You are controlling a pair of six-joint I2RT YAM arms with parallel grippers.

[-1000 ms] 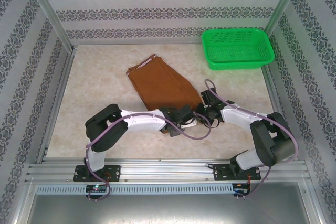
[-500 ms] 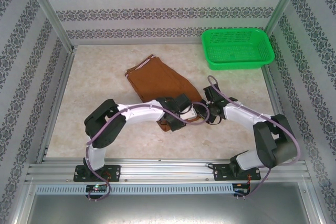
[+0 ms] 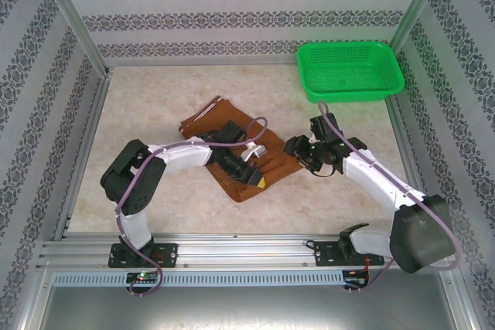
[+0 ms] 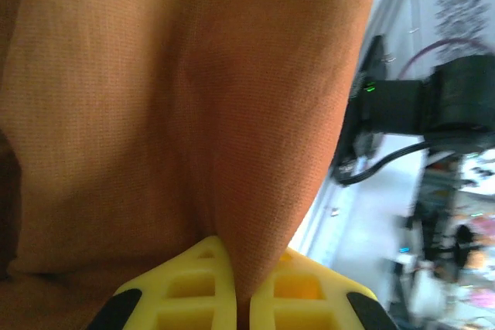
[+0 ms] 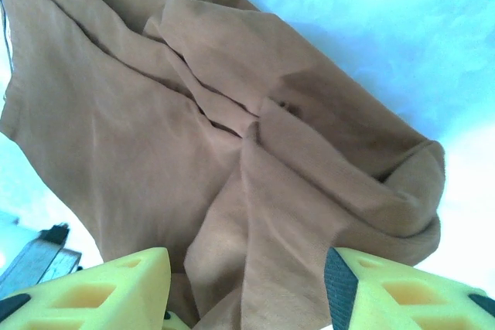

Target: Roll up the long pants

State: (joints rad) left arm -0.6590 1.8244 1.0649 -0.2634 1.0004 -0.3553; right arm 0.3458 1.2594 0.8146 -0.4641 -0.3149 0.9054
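The long pants (image 3: 199, 123) are rust-brown cloth, bunched in the middle of the table. My left arm reaches across them, and my left gripper (image 3: 254, 178) sits at their near end. In the left wrist view its yellow fingers (image 4: 186, 291) are pinched tight on a raised fold of the pants (image 4: 155, 113). My right gripper (image 3: 296, 148) is at the cloth's right edge. In the right wrist view it (image 5: 247, 299) stands open, with wrinkled pants (image 5: 155, 129) lying loose between and beyond the wide-apart fingers.
A green plastic basket (image 3: 352, 98) stands at the far right corner of the pale table (image 3: 139, 113). Patterned walls and metal posts enclose the table on three sides. Bare tabletop lies to the left and along the near edge.
The left arm swung over the pants, dragging the pinched cloth. The cloth's near end bunched and shifted toward the front. The right gripper rose and opened by the right edge.
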